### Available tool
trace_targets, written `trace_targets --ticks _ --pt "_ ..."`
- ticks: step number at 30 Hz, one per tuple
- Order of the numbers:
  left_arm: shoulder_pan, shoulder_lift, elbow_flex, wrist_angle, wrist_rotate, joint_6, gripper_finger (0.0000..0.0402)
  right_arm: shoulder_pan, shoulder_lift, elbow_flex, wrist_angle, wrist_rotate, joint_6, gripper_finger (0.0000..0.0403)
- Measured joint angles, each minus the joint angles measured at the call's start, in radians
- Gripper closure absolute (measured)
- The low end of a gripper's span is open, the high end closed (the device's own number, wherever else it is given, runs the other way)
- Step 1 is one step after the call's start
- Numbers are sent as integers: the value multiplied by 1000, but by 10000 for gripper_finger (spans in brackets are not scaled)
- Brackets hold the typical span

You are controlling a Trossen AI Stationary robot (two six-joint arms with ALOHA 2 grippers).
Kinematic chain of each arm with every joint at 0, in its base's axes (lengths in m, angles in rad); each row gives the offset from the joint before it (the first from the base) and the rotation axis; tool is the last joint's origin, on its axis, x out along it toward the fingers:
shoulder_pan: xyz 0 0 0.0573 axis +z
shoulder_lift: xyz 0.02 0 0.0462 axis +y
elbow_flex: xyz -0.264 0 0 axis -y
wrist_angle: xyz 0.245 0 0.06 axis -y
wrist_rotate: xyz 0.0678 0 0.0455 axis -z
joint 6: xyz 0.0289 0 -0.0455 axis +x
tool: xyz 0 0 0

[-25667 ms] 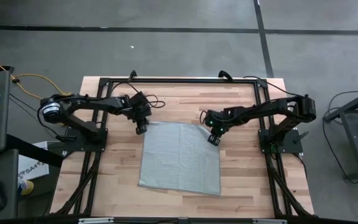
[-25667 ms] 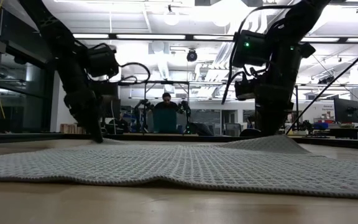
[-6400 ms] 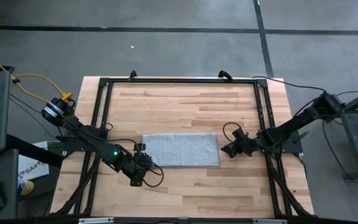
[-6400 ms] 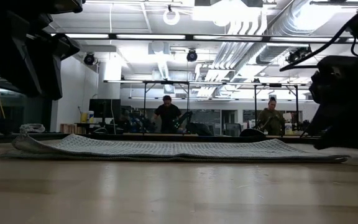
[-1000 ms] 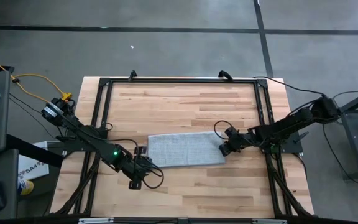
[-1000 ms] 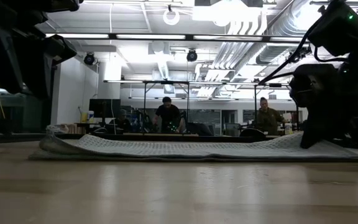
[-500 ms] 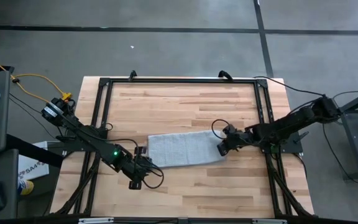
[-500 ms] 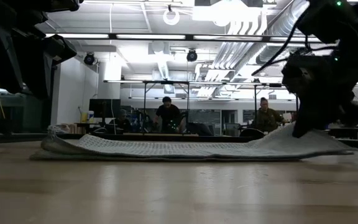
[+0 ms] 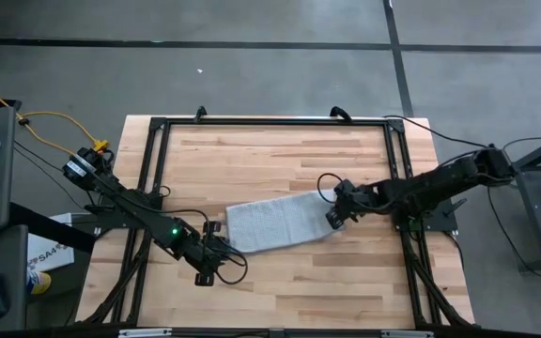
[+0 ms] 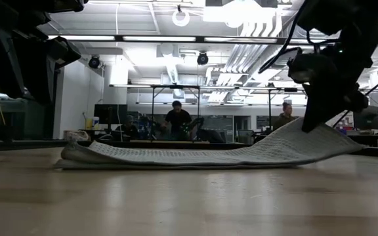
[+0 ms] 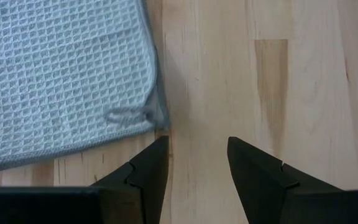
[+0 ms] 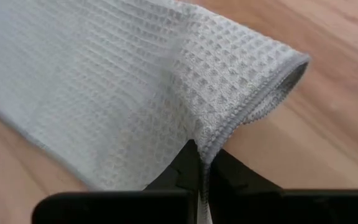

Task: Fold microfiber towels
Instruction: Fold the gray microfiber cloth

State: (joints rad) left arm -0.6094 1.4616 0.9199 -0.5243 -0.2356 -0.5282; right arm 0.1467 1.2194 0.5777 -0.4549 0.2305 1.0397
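Lifting one end of the pale grey-blue waffle-weave microfiber towel point(image 9: 275, 223).
Our right gripper point(image 9: 332, 217) pinches its edge; our left gripper point(image 11: 196, 163) hovers spread beside its opposite corner.

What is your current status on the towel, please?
Right gripper shut on towel, lifting its right end. Left gripper open, waiting at the towel's left edge. Nothing in the way.
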Motion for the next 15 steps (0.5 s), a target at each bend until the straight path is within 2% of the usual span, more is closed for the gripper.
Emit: trace_targets --ticks 9,15 --pt "0 0 0 2 0 0 238 -113 5 0 -27 -5 -146 399" --pt "0 0 0 7 -1 0 238 -207 54 0 47 -50 -291 399"
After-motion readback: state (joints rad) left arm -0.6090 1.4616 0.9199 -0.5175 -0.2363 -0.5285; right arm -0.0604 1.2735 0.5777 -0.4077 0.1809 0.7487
